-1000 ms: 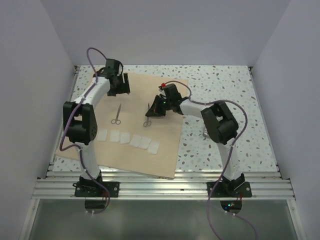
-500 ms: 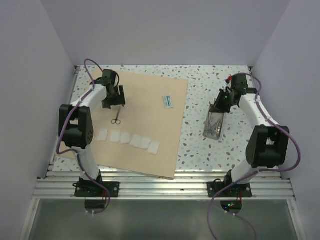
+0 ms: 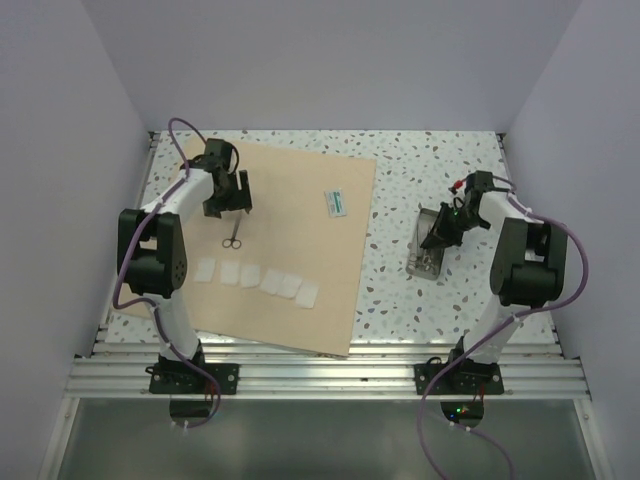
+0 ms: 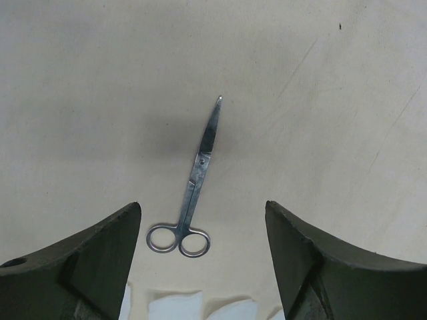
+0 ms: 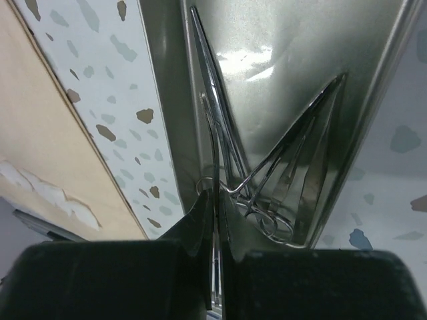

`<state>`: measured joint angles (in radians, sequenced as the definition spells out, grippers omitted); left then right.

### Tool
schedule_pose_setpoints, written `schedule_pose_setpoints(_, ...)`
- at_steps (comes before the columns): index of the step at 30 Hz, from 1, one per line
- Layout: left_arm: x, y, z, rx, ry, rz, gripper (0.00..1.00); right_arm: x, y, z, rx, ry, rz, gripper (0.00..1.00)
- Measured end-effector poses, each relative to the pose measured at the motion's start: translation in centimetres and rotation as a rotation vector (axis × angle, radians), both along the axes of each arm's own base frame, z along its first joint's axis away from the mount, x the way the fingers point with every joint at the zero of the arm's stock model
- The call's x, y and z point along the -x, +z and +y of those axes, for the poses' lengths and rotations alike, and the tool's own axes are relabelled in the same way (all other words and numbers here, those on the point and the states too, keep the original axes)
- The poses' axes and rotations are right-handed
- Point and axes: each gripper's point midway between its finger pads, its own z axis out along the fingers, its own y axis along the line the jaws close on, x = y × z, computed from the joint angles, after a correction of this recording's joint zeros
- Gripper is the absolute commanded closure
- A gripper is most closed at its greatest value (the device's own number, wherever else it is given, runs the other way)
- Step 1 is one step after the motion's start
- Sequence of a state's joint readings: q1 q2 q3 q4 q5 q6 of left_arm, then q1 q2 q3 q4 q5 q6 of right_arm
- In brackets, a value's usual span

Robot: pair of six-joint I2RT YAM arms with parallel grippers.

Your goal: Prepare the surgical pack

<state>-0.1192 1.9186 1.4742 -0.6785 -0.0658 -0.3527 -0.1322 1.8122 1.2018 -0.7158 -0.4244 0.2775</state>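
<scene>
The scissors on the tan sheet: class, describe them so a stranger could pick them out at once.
Find the big tan sheet on the left of the table. Beyond its row of white gauze squares, under the left gripper, lie steel scissors, finger rings toward the gauze. They are the only metal tool on the sheet; others sit in the tray.

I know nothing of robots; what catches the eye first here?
A big tan sheet covers the left side, bearing a row of white gauze squares and scissors under the open left gripper. At right, the right gripper pinches a slim steel instrument in a steel tray.
</scene>
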Motion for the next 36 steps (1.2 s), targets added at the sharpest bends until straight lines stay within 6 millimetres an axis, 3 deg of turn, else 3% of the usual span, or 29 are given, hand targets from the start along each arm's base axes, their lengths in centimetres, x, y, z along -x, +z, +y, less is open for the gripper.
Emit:
schedule_pose_setpoints(4, 0.0, 0.0, 0.0, 0.000, -0.003, 0.002, 0.20, 0.1, -1.2, 0.4, -0.043, 0.011, 0.029, 0.93)
schedule_pose_setpoints(11, -0.1, -0.4, 0.0, -0.004, -0.006, 0.023, 0.21, 0.2, -1.5, 0.4, -0.043, 0.017, 0.038, 0.63)
schedule_pose_setpoints(13, -0.1, -0.9, 0.0, -0.007, -0.008, 0.034, 0.23, 0.2, -1.5, 0.3, -0.037, 0.017, 0.039, 0.62)
schedule_pose_setpoints(20, -0.1, -2.8, 0.5, -0.045, -0.024, 0.078, 0.51, -0.9, 0.4, -0.8, 0.033, 0.003, 0.008, 0.60)
schedule_pose_setpoints(29, -1.4, -4.5, 0.7, -0.067, -0.040, 0.090, 0.57, -1.4, 6.1, 1.0, 0.053, 0.047, -0.126, 0.60)
schedule_pose_setpoints(36, -1.8, -4.9, 0.5, -0.078, -0.046, 0.086, 0.62, -0.9, 6.3, 2.9, 0.044, 0.082, -0.124, 0.59)
